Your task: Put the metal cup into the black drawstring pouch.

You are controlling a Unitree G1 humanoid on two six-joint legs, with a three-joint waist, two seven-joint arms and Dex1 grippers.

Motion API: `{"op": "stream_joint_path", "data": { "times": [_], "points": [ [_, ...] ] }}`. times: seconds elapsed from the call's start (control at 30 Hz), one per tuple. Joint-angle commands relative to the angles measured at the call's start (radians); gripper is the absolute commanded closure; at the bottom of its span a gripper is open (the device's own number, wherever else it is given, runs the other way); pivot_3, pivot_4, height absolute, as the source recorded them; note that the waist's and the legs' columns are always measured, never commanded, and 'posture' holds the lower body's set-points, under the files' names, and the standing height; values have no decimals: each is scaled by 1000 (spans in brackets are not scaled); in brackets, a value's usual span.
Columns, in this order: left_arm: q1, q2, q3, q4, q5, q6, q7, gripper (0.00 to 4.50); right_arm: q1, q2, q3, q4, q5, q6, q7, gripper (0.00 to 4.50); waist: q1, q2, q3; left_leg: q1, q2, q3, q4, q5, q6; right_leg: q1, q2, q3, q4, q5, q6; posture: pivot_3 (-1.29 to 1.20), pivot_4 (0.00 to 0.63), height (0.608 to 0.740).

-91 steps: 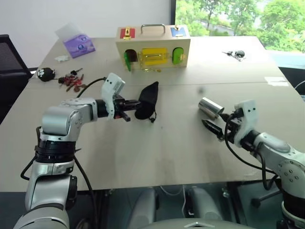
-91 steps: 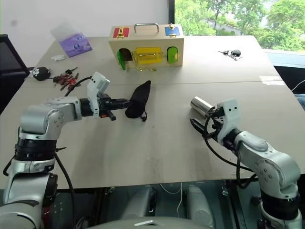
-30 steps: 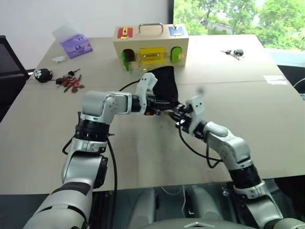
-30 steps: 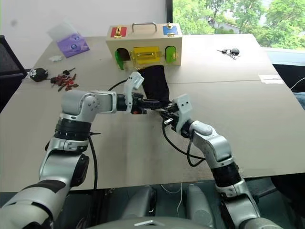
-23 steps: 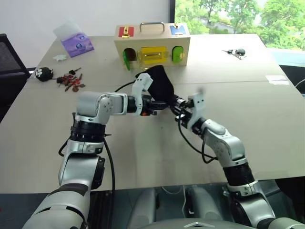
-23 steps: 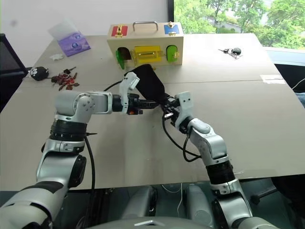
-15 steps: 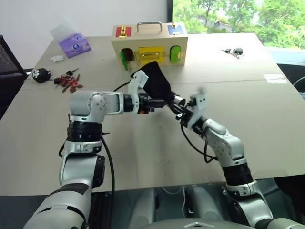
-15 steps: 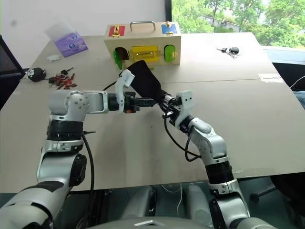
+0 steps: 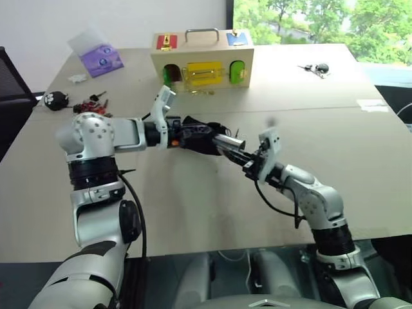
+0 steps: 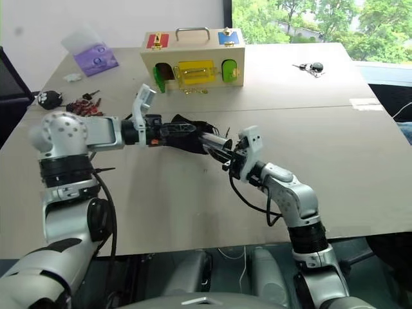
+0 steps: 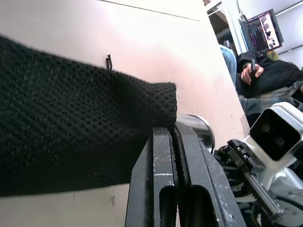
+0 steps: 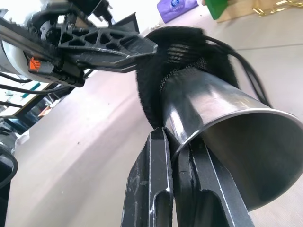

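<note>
The black drawstring pouch point(image 9: 201, 136) hangs level above the table's middle, and my left gripper point(image 9: 185, 131) is shut on the edge of its mouth point(image 11: 156, 101). The metal cup point(image 9: 228, 143) lies level too, with its closed end inside the pouch's mouth point(image 12: 182, 52) and its open end point(image 12: 236, 142) toward my right wrist. My right gripper point(image 9: 247, 163) is shut on the cup's rim, one finger inside and one outside point(image 12: 156, 189). Both hands are held above the tabletop.
A wooden lock box point(image 9: 203, 58) stands at the back. A purple packet point(image 9: 102, 61), a black furry toy point(image 9: 56, 99) and red keys point(image 9: 90, 107) lie at the back left, a key bunch point(image 9: 315, 69) at the back right. A person point(image 11: 267, 71) sits past the table.
My left hand has rolled and moved left, so the pouch that stood upright now lies level. The cup shows between the pouch and my right gripper.
</note>
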Motion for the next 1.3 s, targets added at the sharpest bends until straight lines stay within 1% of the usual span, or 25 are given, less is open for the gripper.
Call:
{"op": "stream_joint_path", "data": {
  "times": [0.03,0.13,0.23,0.37,0.47,0.6,0.7,0.77,0.83,0.93,1.03,1.1,1.2,1.23,1.3],
  "points": [
    [57,43,-4,-78,-89,4,30,4500,-9,7,-5,-55,66,42,22,4430,-1,0,0,0,0,0,0,0,0,0,0,0,0,0,0,0,150,740],
    [82,36,-4,-101,-125,4,65,4500,-15,11,46,-28,44,42,42,4430,4,0,0,0,0,0,0,0,0,-1,0,0,0,0,0,0,150,740],
    [97,23,-1,-118,-174,4,100,4500,-44,47,123,82,-22,-15,71,4430,4,-1,0,0,0,0,0,0,0,0,-1,0,0,0,0,0,150,740],
    [115,33,1,-135,-241,4,143,4500,-80,89,168,192,-99,-100,84,4430,1,-1,0,0,-1,1,0,0,0,-1,-1,0,0,0,0,0,150,740],
    [133,44,0,-148,-294,4,177,4500,-114,119,178,267,-155,-174,72,4430,1,-1,0,0,0,1,0,0,-1,-1,-1,1,1,0,0,0,150,740],
    [149,56,-3,-164,-378,4,233,4500,-176,154,198,383,-264,-333,55,4430,2,-1,0,0,0,0,0,1,-1,-1,-1,0,1,0,0,0,150,740],
    [158,45,10,-176,-443,4,291,4500,-228,170,240,476,-370,-468,46,4430,2,-1,-1,0,-1,1,0,1,-1,-1,-2,1,1,0,0,0,150,740],
    [172,25,20,-198,-485,4,336,4500,-265,171,291,541,-451,-566,54,4430,1,-1,-1,0,-1,0,0,1,-1,-1,-2,0,1,0,0,0,150,740],
    [180,-9,37,-220,-531,4,389,4500,-292,182,329,590,-494,-648,95,4430,2,-1,-1,0,-1,0,0,1,-2,-1,-4,0,1,0,0,0,150,740],
    [176,-69,66,-246,-591,3,470,4500,-327,199,358,639,-540,-729,126,4430,3,-2,-1,0,-1,0,0,1,-2,-1,-6,0,0,0,0,0,150,740],
    [175,-105,67,-267,-683,-24,554,4500,-375,204,368,688,-601,-813,126,4430,2,-2,-1,0,-1,0,0,1,-2,-1,-7,0,1,0,0,0,150,740],
    [179,-113,51,-279,-755,-62,614,4500,-402,212,346,707,-599,-834,142,4430,2,-2,-1,0,-1,0,0,1,-2,-1,-7,0,1,0,0,0,150,740],
    [204,-92,1,-314,-861,-123,677,4500,-432,298,182,685,-397,-656,150,4430,1,-3,-1,0,0,-1,0,1,-2,-1,-7,0,1,0,0,0,150,740],
    [216,-83,-17,-328,-895,-146,696,4500,-443,307,153,686,-371,-623,157,4430,2,-3,-1,0,0,-1,0,1,-3,-1,-7,0,1,0,0,0,150,740],
    [242,-55,-57,-348,-984,-205,734,4500,-453,300,166,696,-395,-634,173,4430,4,-3,-1,-1,0,-1,0,1,-3,-1,-8,0,0,0,0,0,150,740]
  ]
}}
